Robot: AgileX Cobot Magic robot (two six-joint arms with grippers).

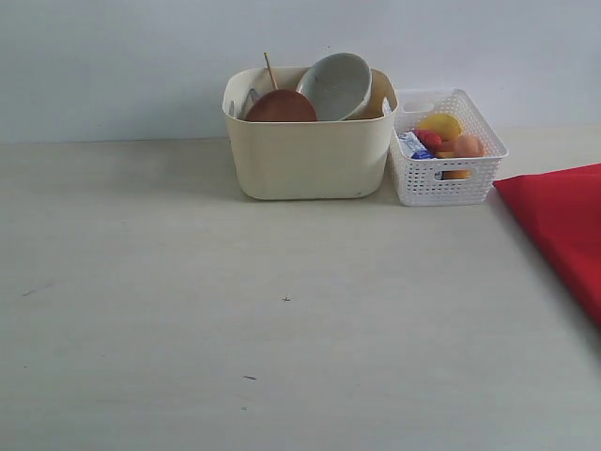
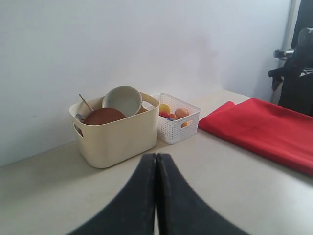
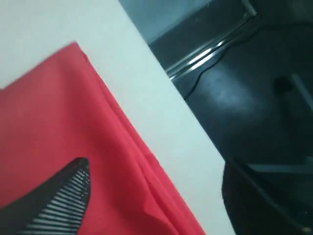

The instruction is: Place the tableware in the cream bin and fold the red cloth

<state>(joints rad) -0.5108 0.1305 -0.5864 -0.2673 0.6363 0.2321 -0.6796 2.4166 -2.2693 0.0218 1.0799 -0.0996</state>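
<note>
Red cloth (image 2: 259, 129) lies smooth and folded at the right of the table (image 1: 282, 310). Round bowl (image 1: 336, 85), brown plate (image 1: 281, 106) and thin chopstick (image 1: 269, 70) sit in the smooth cream bin (image 1: 310, 160). Left gripper (image 2: 156, 157) fingers are pressed together; right gripper (image 3: 155, 167) fingers stand apart above the cloth.

Cream bin (image 1: 310, 160) holding tilted bowl (image 1: 336, 86), brown plate (image 1: 280, 108), chopsticks (image 1: 270, 70), red cloth (image 1: 563, 221) lying well apart

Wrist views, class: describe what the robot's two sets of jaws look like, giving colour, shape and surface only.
The left gripper has two smooth, matte black jaws, each broad at the base and curving to a narrow tip. On the right gripper, the jaw seen clearly is also black, and its inner pad carries fine pale parallel ridges. No cables or markings show on either.
</note>
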